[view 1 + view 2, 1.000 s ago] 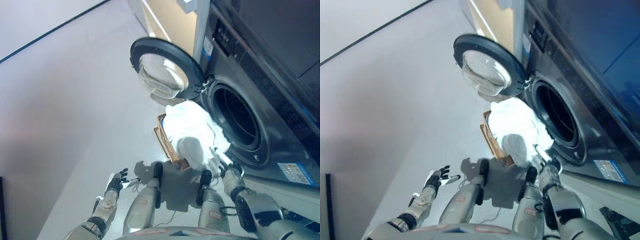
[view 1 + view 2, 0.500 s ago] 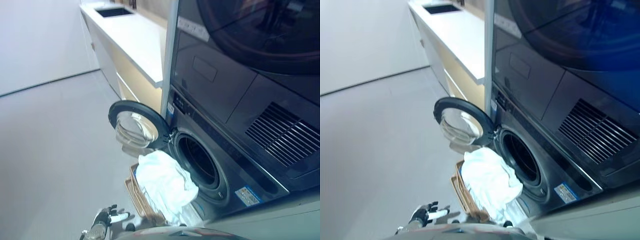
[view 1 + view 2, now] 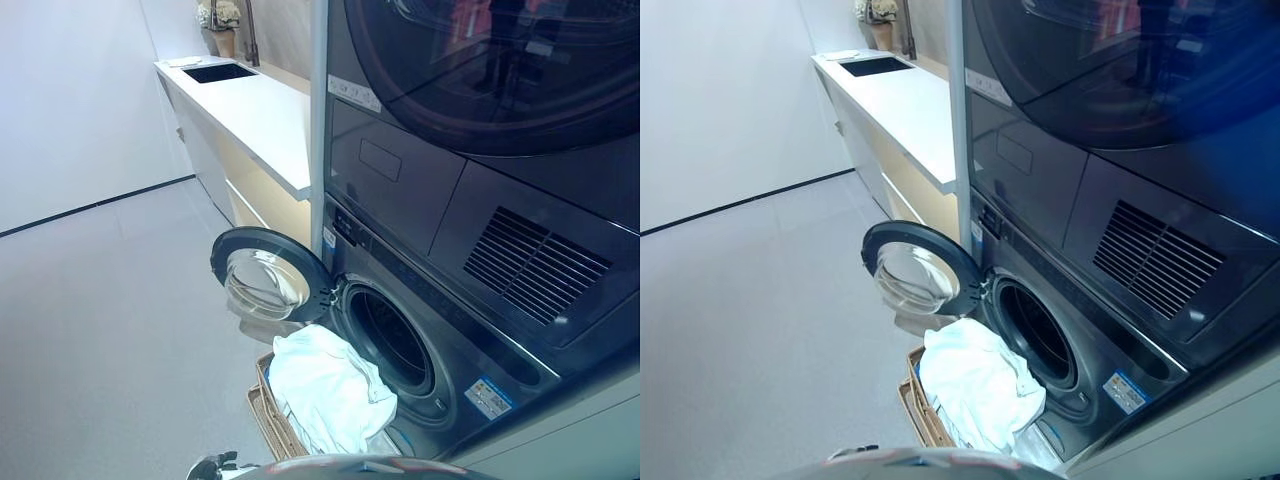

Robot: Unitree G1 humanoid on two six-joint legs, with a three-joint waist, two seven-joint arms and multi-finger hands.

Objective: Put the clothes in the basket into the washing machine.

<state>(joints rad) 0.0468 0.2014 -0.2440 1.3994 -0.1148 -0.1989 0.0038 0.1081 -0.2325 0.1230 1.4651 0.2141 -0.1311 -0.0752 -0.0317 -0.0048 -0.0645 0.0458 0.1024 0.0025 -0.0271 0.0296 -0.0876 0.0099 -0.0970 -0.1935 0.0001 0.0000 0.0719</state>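
1. One heap of white cloth (image 3: 330, 385) filled the brown wicker basket (image 3: 270, 425) on the floor, just before the dark grey washing machine (image 3: 400, 340), round door (image 3: 265, 285) swung open.
2. Left hand (image 3: 215, 466) barely showed at the bottom edge; its fingers could not be told.

Grey floor (image 3: 100, 330) — basket (image 3: 268, 420) and washing machine (image 3: 470, 360) on it.

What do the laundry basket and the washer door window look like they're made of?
The basket looks like woven wicker or rattan: tan, with ribbed strands along its rim. The door window seems to be clear glass or plastic, a see-through bulge with glossy reflections, set in a dark ring.
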